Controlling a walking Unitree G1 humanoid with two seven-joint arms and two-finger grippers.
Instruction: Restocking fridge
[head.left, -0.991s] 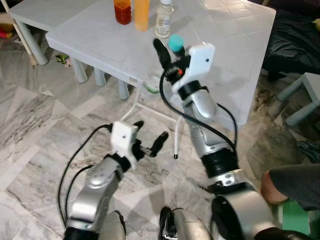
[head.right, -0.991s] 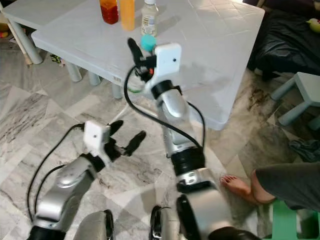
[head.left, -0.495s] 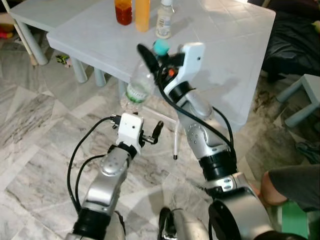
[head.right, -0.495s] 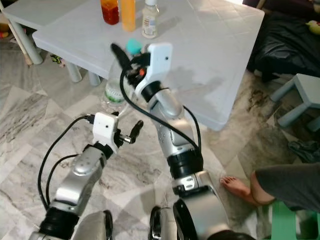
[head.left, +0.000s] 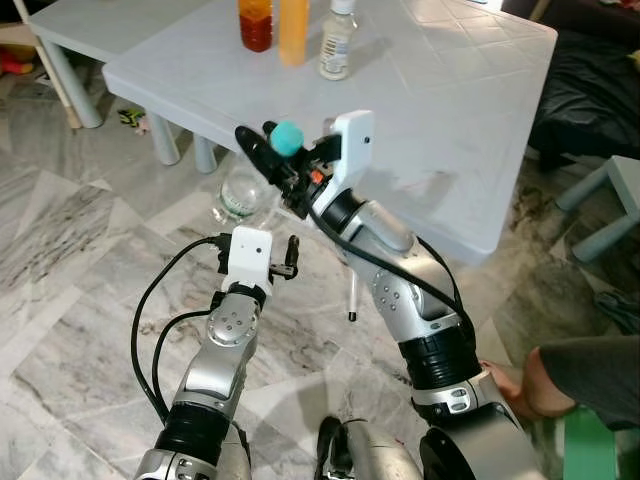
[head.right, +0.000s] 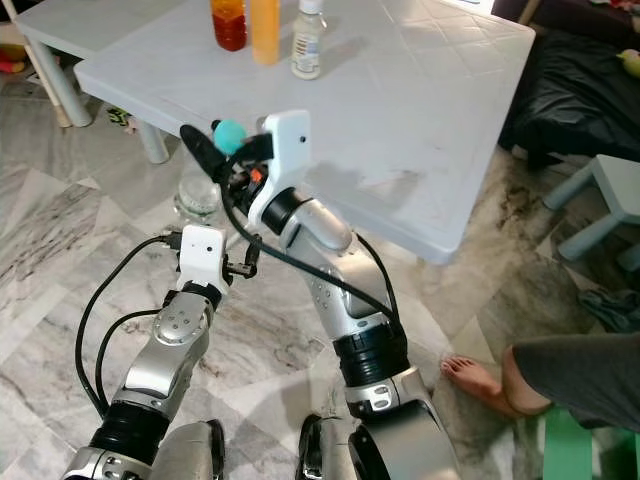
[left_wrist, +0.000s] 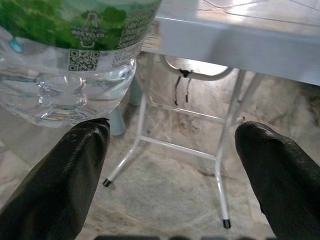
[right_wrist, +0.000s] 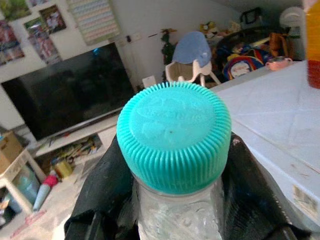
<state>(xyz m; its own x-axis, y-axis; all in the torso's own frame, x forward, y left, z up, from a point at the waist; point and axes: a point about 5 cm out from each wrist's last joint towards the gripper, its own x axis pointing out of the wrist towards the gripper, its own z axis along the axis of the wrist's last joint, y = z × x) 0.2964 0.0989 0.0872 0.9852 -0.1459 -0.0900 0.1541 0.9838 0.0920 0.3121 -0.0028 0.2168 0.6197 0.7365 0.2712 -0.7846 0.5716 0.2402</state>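
**Water bottle held by its neck in front of the white table**

While the right gripper (head.left: 272, 160) clenched the neck of a clear water bottle (head.left: 240, 192) just under its teal cap (head.left: 288, 137), the bottle hung tilted in the air before the near edge of the white table (head.left: 450, 120), its body and green label lower and toward the robot's left, over the marble floor (head.left: 70, 270). In the right wrist view the cap (right_wrist: 174, 136) sat large between the two black fingers (right_wrist: 102, 195), which pressed against the neck on both sides.

The left gripper (head.left: 283, 257) was raised just below the bottle, its fingers spread apart and grasping nothing. From the left wrist view the bottle's base and label (left_wrist: 70, 60) hung just beyond one black fingertip (left_wrist: 60, 175), close to it; whether they touched could not be told. The other fingertip (left_wrist: 280, 170) stood well apart, with the table's metal legs (left_wrist: 220, 155) seen between them.

On the far part of the table stood three more bottles in a close row: one red (head.left: 256, 20), one orange (head.left: 293, 28), and a pale one with a label (head.left: 337, 48). At the lower right, a person's leg and bare foot (head.right: 470, 375) rested on the floor near the robot.
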